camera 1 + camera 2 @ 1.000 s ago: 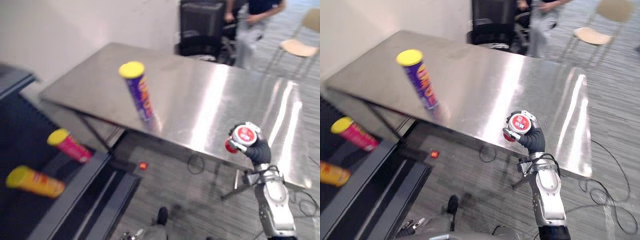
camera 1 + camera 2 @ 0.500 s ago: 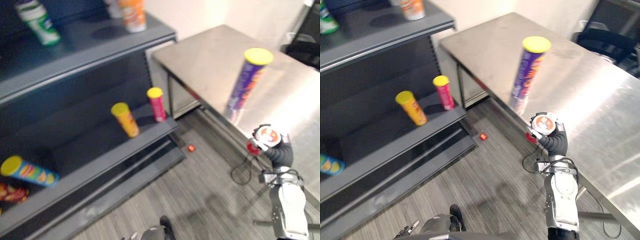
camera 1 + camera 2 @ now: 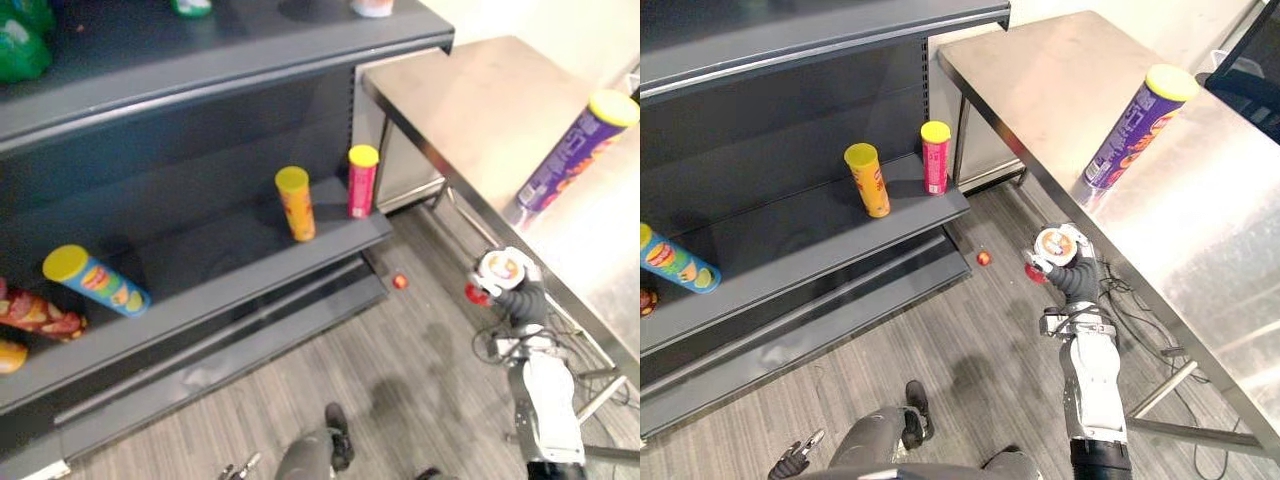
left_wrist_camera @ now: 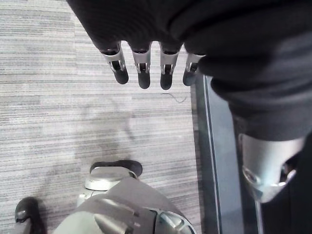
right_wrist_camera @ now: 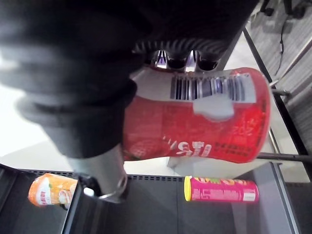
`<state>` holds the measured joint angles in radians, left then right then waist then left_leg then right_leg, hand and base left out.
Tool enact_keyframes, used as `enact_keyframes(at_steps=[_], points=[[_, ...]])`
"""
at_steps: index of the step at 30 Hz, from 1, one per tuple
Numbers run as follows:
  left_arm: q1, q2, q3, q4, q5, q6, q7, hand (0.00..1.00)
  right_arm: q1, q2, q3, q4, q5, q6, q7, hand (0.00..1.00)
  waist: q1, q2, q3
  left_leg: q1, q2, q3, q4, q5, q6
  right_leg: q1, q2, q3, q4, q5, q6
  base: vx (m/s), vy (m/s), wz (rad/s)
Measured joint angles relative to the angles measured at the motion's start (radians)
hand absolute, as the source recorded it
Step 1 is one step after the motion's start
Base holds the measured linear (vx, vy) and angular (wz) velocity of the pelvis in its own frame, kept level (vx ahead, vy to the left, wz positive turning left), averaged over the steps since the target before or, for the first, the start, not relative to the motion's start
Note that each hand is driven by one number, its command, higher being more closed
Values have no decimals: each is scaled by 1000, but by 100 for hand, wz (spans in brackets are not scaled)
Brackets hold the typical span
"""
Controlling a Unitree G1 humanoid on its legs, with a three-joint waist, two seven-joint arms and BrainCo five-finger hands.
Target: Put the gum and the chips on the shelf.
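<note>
The left hand [image 4: 141,62] hangs low over the grey floor [image 4: 58,97], its fingers [image 4: 120,73] straight and relaxed, with nothing in them.

The right hand [image 3: 1072,283] is raised over the floor in the gap between the shelf [image 3: 770,228] and the worktop [image 3: 1060,70], close to the worktop's edge. Its fingers and thumb are curled round the gum [image 3: 1054,245], a red tub with a white lid. In the right wrist view the tub [image 5: 195,117] lies across the palm, with fingertips [image 5: 178,59] showing past its far side. The gum touches neither the shelf nor the worktop.

On the floor near the shelf's foot lies a small red object [image 3: 984,258].

On the shelf's lower board, a yellow can [image 3: 869,181] and a pink can [image 3: 935,158] stand upright near its right end, close together but apart. Further left on the same board a blue can [image 3: 97,281] lies tilted on its side, and a red can [image 3: 35,312] lies just beyond it at the far left. An orange bottle [image 5: 48,190] sits on the shelf too.

The chips [image 3: 1130,125], a purple can with a yellow lid, stand on their base on the steel worktop, near the edge that faces the floor and well apart from the shelf.
</note>
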<state>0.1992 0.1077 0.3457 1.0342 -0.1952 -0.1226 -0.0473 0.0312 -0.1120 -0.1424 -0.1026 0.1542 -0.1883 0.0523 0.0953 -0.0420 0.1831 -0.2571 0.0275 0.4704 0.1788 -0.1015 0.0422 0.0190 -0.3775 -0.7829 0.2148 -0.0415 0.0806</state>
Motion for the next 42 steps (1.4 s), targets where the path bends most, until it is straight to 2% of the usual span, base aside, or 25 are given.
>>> enact_keyframes(at_steps=[4,15,20,21,22,23,24,25,28,29,30,31,32,34,37,39,40,41,42], points=[[1,-12,29,-2,1,1,-4,0,1,0,0,1,0,3,15,100,1,-2,1,2,-7,2,-50,31,-28,9,32,-2,-65,-6,-4,-29,-105,4],[2,-38,46,-1,22,1,-19,0,41,0,2,1,0,4,46,100,-7,-13,6,114,-19,36,-279,173,-14,38,78,-11,-92,-17,-10,-2,-93,0],[2,-38,45,-9,21,0,-18,0,41,-1,7,7,0,5,45,100,-8,-20,8,115,-17,6,-273,177,-4,42,73,-13,-52,-15,-8,75,-70,16],[2,-37,45,-10,21,0,-18,0,38,-1,16,11,0,5,44,100,-7,-21,8,111,-15,0,-267,175,-1,42,73,-18,-45,-15,-7,116,-76,42],[0,-34,45,-17,19,0,-18,0,28,-2,39,21,1,5,44,100,-10,-27,11,70,-1,-17,-195,146,19,42,71,-36,-31,-12,-4,108,-78,42],[0,-30,45,-26,12,-4,-17,0,10,-8,68,40,1,5,43,100,-3,-34,17,17,27,-26,-77,98,31,42,71,-43,-16,-10,0,110,-74,38],[2,-26,45,-26,5,-3,-16,0,-3,-12,83,49,1,6,43,100,2,-34,18,-7,45,-29,-19,70,35,42,74,-43,-7,-9,2,118,-39,22],[5,-22,45,-26,-29,-3,-13,0,-27,-11,125,56,1,6,44,100,17,-29,22,-36,77,-42,80,15,39,55,81,-45,10,-2,13,83,6,12],[2,-17,43,-31,-40,-4,-13,0,-39,-9,173,56,1,5,48,100,37,-25,25,-46,79,-76,136,-51,33,78,66,-44,60,9,25,49,73,35],[3,-16,15,-36,-40,-4,-9,0,-33,-13,179,56,1,6,57,100,43,-19,29,-23,48,-109,107,-60,42,47,15,21,183,31,-28,55,141,58],[3,-17,-3,-38,-40,-4,-5,0,-27,-20,179,55,1,6,61,100,40,-6,31,-2,37,-127,85,-56,41,8,0,93,261,58,-107,94,187,92],[-2,-12,-40,-39,-39,-5,0,0,-12,-33,178,53,1,5,66,100,20,24,28,10,29,-188,52,-27,39,-71,66,306,313,-9,-120,167,217,126],[-11,6,-70,-37,-38,-10,3,0,12,-34,179,39,1,6,69,100,-2,35,32,36,4,-256,-7,10,52,-113,170,519,294,-72,-85,140,184,144],[-11,21,-76,-34,-36,-17,3,0,57,-32,178,10,1,6,74,100,-32,27,30,91,-46,-322,-83,47,53,-135,240,684,262,-110,-43,152,78,144],[-19,36,-74,5,-35,-30,11,0,112,-31,186,-56,1,5,87,100,-44,5,21,166,-136,-414,-124,64,63,-180,257,768,195,-122,-23,213,27,130],[-19,42,-72,13,-34,-30,13,0,110,-29,193,-59,1,5,89,100,-43,0,16,179,-151,-452,-139,51,53,-202,258,764,147,-116,-16,145,11,69],[-19,45,-62,23,-34,-30,14,0,110,-26,196,-59,1,5,90,100,-39,-5,9,179,-144,-439,-139,28,56,-205,258,758,108,-105,1,175,-11,59],[-22,44,-50,34,-35,-26,21,0,113,-28,200,-59,1,5,92,100,-32,-12,4,176,-125,-380,-93,6,42,-174,250,746,23,-87,30,164,-25,29],[-14,42,-44,36,-34,-26,21,0,115,-27,199,-57,2,6,93,100,-26,-13,1,177,-127,-386,-81,12,54,-157,251,734,-10,-78,39,218,-34,39]])
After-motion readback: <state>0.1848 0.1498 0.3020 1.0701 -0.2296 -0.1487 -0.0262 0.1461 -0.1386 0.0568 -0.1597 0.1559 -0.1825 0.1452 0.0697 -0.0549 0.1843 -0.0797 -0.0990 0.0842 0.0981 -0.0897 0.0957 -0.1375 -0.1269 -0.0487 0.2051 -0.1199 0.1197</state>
